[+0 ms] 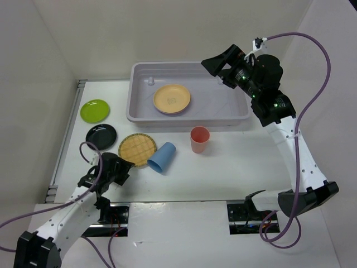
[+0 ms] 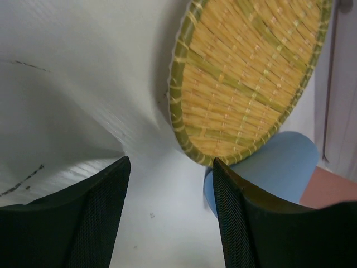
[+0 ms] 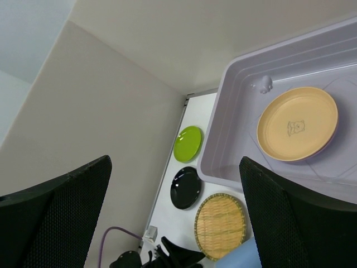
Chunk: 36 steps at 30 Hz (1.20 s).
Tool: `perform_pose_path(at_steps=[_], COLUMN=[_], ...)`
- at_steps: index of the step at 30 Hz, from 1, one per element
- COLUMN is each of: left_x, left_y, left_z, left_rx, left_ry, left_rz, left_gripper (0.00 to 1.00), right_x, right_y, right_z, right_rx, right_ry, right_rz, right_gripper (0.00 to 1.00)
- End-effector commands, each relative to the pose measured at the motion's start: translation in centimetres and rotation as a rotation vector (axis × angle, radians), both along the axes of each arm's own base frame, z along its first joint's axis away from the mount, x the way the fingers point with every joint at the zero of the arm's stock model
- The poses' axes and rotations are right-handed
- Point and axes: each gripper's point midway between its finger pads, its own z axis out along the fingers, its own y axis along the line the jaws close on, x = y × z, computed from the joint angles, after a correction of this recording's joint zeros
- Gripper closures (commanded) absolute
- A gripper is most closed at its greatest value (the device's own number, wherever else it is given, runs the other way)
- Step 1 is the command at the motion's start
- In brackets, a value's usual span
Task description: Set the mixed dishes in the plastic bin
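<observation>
Dishes mostly out on worktop [image 1: 223, 173]: woven plate [image 1: 137, 149], blue cup [image 1: 162, 157] on its side just beside it, red cup [image 1: 199, 139] upright, black plate [image 1: 101, 134] & green plate [image 1: 95, 110] further left. Only yellow plate [image 1: 172, 99] is in bin [image 1: 187, 119]. L gripper [image 2: 171, 166] is apart & empty, low at woven plate's near edge. R gripper [image 1: 213, 71], also apart & empty, hangs over bin's right end. Risk: woven plate lies flat w/ thin rim, so a finger may shove it rather than get under. It'd slide into blue cup, which prob rolls. Weak rim pinch = plate tips, drops.
</observation>
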Motion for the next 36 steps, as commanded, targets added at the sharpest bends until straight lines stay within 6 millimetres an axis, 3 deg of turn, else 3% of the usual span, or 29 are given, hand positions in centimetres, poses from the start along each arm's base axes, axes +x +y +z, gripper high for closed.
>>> perform_pose_path(at_steps=[1, 3, 5, 6, 10, 15, 22, 26, 31, 36], left_x=[1.9, 1.8, 3.0, 2.9, 4.2, 4.4, 4.2, 4.2, 4.1, 3.8], left_y=[0.5, 0.5, 0.2, 0.2, -0.2, 0.0, 0.7, 0.8, 1.0, 1.3], left_z=[0.8, -0.2, 0.6, -0.3, -0.2, -0.5, -0.1, -0.1, -0.2, -0.3], left_rx=[0.024, 0.047, 0.046, 0.057, 0.075, 0.089, 0.09, 0.096, 0.106, 0.106], left_ry=[-0.034, 0.013, -0.008, 0.027, 0.042, 0.057, 0.034, 0.032, 0.039, 0.052], left_rz=[0.036, 0.027, 0.021, 0.02, 0.004, 0.01, 0.055, 0.061, 0.066, 0.085], left_gripper=[0.32, 0.32, 0.34, 0.34, 0.37, 0.51, 0.53, 0.63, 0.84, 0.95], right_x=[-0.9, -0.9, -0.8, -0.8, -0.8, -1.0, -1.0, -0.8, -0.8, -0.9], right_y=[0.3, 0.3, 0.4, 0.4, 0.4, 0.1, 0.1, 0.4, 0.4, 0.3], right_z=[1.7, 1.9, 1.5, 1.7, 1.5, 1.6, 1.9, 1.5, 1.5, 1.9], right_rx=[0.032, 0.035, 0.032, 0.035, 0.032, 0.032, 0.035, 0.032, 0.032, 0.035], right_ry=[-0.053, -0.061, -0.053, -0.061, -0.053, -0.053, -0.061, -0.053, -0.053, -0.061], right_rz=[0.022, 0.022, 0.022, 0.022, 0.022, 0.013, 0.013, 0.022, 0.022, 0.022], right_gripper=[0.0, 0.0, 0.0, 0.0, 0.0, 0.0, 0.0, 0.0, 0.0, 0.0])
